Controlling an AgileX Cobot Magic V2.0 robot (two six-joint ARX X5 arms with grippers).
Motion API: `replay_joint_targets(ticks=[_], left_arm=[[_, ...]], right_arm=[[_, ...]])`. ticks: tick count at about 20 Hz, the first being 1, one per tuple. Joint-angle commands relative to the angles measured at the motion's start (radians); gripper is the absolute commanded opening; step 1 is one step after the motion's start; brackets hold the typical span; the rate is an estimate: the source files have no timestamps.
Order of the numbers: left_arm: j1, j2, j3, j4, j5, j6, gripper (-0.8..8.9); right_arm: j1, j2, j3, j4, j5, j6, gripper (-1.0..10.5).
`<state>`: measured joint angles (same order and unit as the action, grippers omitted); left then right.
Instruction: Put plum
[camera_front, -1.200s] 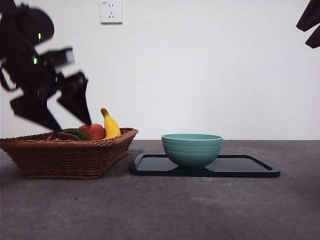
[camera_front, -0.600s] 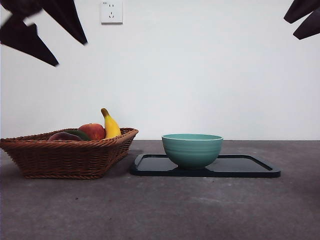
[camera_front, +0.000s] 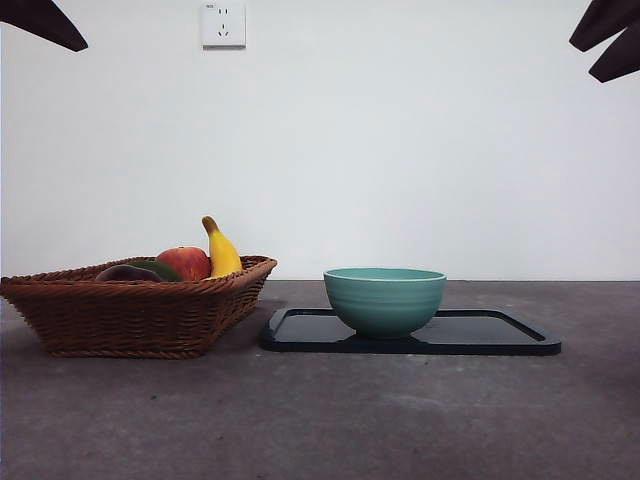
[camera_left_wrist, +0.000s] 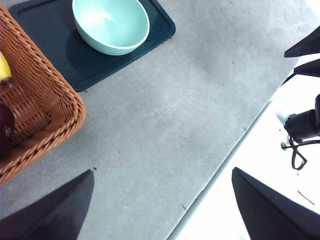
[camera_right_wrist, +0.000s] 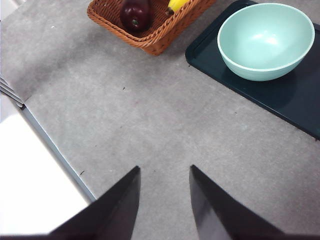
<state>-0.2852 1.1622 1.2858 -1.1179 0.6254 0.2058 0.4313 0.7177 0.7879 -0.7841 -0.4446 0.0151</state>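
On the table, far below both grippers: wicker basket (camera_front: 130, 310) of fruit and a dark tray (camera_front: 500, 335) side by side, the tray carrying a teal bowl (camera_front: 385, 300).
Left gripper (camera_left_wrist: 160, 200): raised high above the table's near edge, jaws spread wide with bare table and the white floor between them; nothing held. It shows in the front view only as a black tip at the top left corner.
Right gripper (camera_right_wrist: 164, 200): also raised high over bare grey table, jaws parted by a narrow gap, nothing between them; a black tip at the top right corner of the front view.
Plum (camera_right_wrist: 135, 14): lying in the basket near one corner, dark maroon and glossy, well away from and ahead of the right gripper's jaws; in the left wrist view only its edge shows at the frame's border.
Other fruit: red apple (camera_front: 185, 263), banana (camera_front: 221, 252) standing up against the basket's rim, and a dark green fruit (camera_front: 155, 267) just beside the plum.
Bowl: empty, resting on the tray, apart from the basket.
Wall: white, with a socket (camera_front: 222, 24) high up.
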Motion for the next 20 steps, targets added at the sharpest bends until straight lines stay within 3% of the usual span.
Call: replay_joint_targets(ticks=[1, 6, 9, 20], left_arm=[[-0.003, 0.007, 0.022, 0.01, 0.003, 0.022, 4.36], [-0.003, 0.007, 0.022, 0.011, 0.003, 0.022, 4.36], [-0.003, 0.007, 0.022, 0.015, 0.003, 0.022, 4.36], [-0.003, 0.007, 0.022, 0.014, 0.003, 0.022, 4.36]], right_arm=[[0.005, 0.006, 0.002, 0.007, 0.001, 0.023, 1.6], [0.005, 0.016, 0.007, 0.08, 0.088, 0.178, 1.6], [-0.011, 0.077, 0.052, 0.134, 0.156, 0.225, 2.5], [-0.125, 0.607, 0.459, 0.129, 0.183, 0.176, 3.2]])
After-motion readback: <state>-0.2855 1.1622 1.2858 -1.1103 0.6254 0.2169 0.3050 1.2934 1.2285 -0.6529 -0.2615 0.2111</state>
